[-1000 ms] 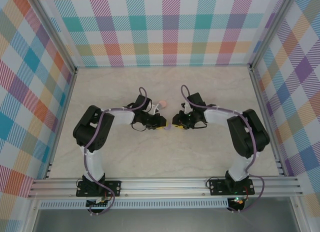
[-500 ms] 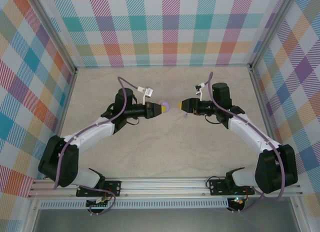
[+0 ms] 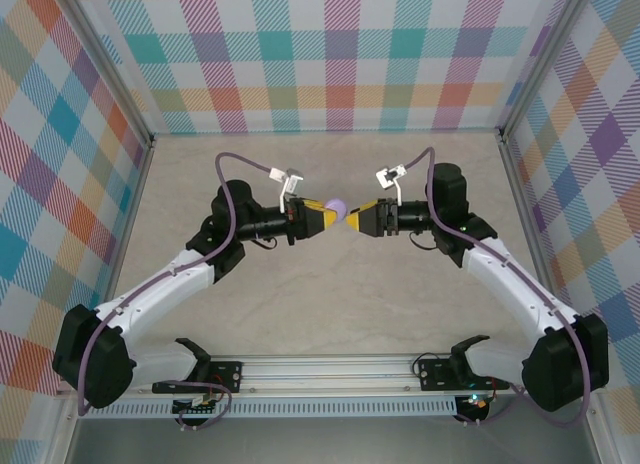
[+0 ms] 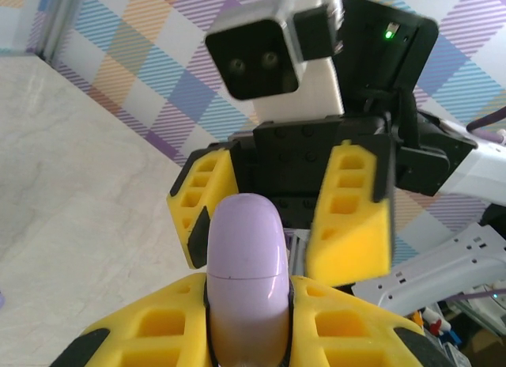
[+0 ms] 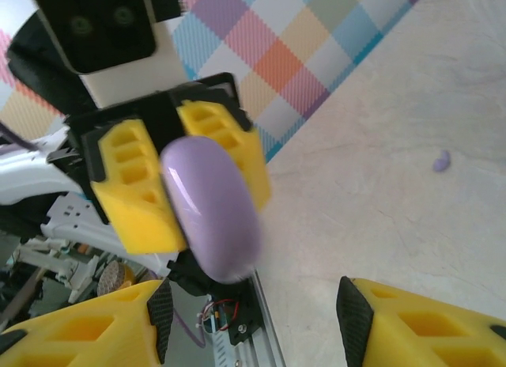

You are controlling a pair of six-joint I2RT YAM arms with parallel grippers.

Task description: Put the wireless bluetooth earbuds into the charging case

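Left gripper [image 3: 328, 211]: mine, pinching the purple charging case [image 4: 245, 248] by its lower half, with a yellow pad pressed against each side.
Right gripper [image 5: 253, 308]: mine, fingers spread wide, the gap turned toward the case.
Charging case: rounded end pointing at my right gripper, with a thin seam line across its body. It sits up off the table [image 3: 300, 304] in my left grip.
Earbud [image 5: 441, 160]: a tiny purple one lying on the table, well apart from both of my grippers.
Meeting point: my two grippers face each other tip to tip over the middle of the table. The case's end is just beside my right fingertips; I cannot tell if it touches them.
Edges: the plaid walls [image 3: 340, 64] at the back and sides stand well away from both wrists. The metal rail [image 3: 330, 369] at the near edge lies far from them.
Open room: pale marbled table surface spreads on every side of the meeting point, widest toward the near rail.
Cables [image 3: 240, 164]: purple loops arch above each wrist, apart from the fingers.
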